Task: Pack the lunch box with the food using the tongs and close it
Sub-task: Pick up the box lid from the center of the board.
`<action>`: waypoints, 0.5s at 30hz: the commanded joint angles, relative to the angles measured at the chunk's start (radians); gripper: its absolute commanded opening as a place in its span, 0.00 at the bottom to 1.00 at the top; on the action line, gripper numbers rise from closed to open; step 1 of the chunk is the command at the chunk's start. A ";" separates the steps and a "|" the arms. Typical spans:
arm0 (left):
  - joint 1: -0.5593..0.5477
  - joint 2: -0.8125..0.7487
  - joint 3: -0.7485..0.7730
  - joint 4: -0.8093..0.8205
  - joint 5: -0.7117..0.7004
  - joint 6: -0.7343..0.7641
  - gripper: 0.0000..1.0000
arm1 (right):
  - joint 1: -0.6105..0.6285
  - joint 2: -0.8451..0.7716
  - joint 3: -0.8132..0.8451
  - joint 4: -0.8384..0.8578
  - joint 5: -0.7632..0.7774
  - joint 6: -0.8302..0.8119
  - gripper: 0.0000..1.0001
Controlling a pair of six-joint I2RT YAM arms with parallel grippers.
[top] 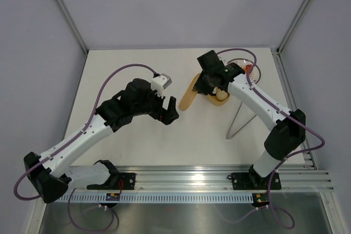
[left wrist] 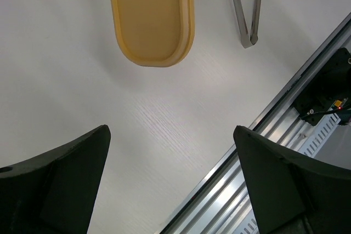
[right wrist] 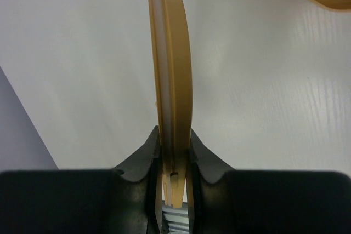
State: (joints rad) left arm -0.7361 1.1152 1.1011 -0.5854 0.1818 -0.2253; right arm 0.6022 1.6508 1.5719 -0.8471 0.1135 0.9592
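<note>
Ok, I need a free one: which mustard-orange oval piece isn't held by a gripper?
The lunch box standing on the table beside the tongs; the other piece is pinched edge-on in the right gripper.

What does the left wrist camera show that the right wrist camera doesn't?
Left wrist only: the tongs lying flat and the open left gripper. Right wrist only: the right gripper clamped on a thin mustard piece held edge-on, and a corner of the lunch box. Both: the white table, a bit of the metal rail, and the held mustard piece, face-on in the left wrist view.
</note>
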 commanded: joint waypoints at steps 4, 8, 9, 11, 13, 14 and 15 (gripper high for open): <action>-0.109 0.087 0.077 0.091 -0.151 0.067 0.99 | 0.010 0.030 0.121 -0.121 -0.017 0.076 0.00; -0.164 0.138 0.101 0.116 -0.177 0.090 0.98 | 0.011 0.055 0.160 -0.170 -0.052 0.088 0.00; -0.180 0.147 0.106 0.127 -0.182 0.095 0.98 | 0.011 0.063 0.166 -0.185 -0.058 0.087 0.00; -0.192 0.170 0.115 0.139 -0.206 0.098 0.97 | 0.011 0.067 0.171 -0.190 -0.084 0.088 0.00; -0.198 0.182 0.118 0.154 -0.212 0.101 0.96 | 0.011 0.064 0.163 -0.193 -0.100 0.085 0.00; -0.198 0.193 0.120 0.159 -0.217 0.101 0.94 | 0.011 0.063 0.162 -0.191 -0.104 0.085 0.00; -0.200 0.199 0.121 0.163 -0.216 0.106 0.92 | 0.011 0.060 0.160 -0.193 -0.107 0.082 0.00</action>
State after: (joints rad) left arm -0.9314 1.3022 1.1675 -0.5011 0.0143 -0.1493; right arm 0.6041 1.7161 1.6981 -1.0134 0.0410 1.0206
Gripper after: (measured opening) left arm 0.937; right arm 0.223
